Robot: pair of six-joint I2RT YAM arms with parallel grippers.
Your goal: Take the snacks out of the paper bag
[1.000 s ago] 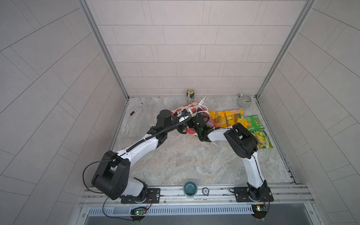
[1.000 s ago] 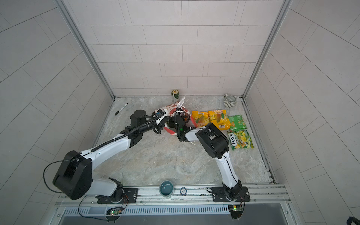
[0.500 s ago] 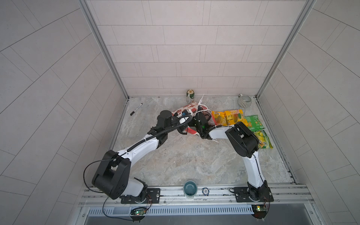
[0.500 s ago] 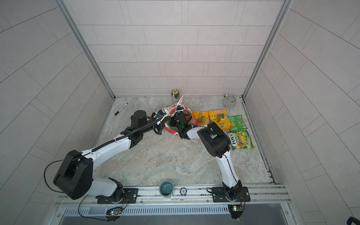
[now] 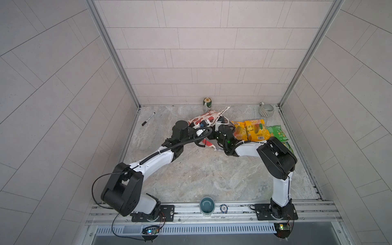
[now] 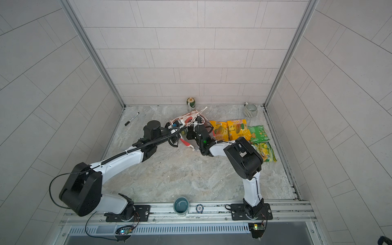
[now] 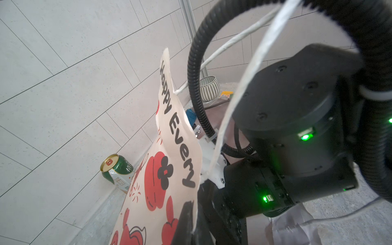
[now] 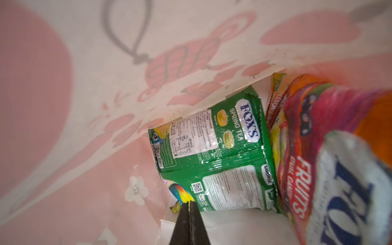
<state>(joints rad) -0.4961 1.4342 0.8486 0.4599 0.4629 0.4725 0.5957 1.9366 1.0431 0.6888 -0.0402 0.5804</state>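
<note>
Right gripper (image 8: pixel 188 209) is inside the paper bag (image 7: pixel 167 169) — jaws pinched together on a corner of the green packet (image 8: pixel 214 148), with the red-orange packet (image 8: pixel 307 137) beside it. Left gripper (image 7: pixel 191 214) is clamped on the bag's rim. Yellow-orange packet (image 5: pixel 256 129) is out on the table (image 5: pixel 201 169) — just right of the bag.

Paper bag (image 7: pixel 176 148): "Happy Every"; packet (image 5: pixel 256 129): seemingly "100".

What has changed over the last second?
The right claw has closed inside the white-and-red paper bag, apparently pinching a corner of the green glossy snack packet. The left claw still holds the bag's rim; the four glossy packets outside lie unmoved.
</note>
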